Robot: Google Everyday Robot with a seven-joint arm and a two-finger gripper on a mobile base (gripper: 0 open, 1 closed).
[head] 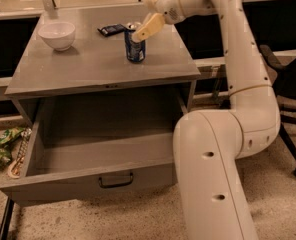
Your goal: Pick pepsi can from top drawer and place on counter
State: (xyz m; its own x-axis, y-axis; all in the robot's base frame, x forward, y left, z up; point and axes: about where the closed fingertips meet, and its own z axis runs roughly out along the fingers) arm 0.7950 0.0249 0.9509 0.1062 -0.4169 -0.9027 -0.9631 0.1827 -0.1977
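Observation:
The pepsi can (pixel 135 48), dark blue with a silver top, stands upright on the grey counter (pixel 83 69), towards its back right. My gripper (pixel 144 29) reaches in from the upper right and sits at the can's top, touching or very near it. The top drawer (pixel 63 186) is pulled wide open below the counter. Its inside shows nothing in it, and its dark handle (pixel 115 180) is at the middle of the front panel.
A white bowl (pixel 57 35) stands at the counter's back left. A flat black packet (pixel 111 30) lies behind the can. My arm's base (pixel 213 174) stands right of the drawer. A dark chair (pixel 288 89) is at the right. Green wrappers (pixel 3 146) lie on the floor at left.

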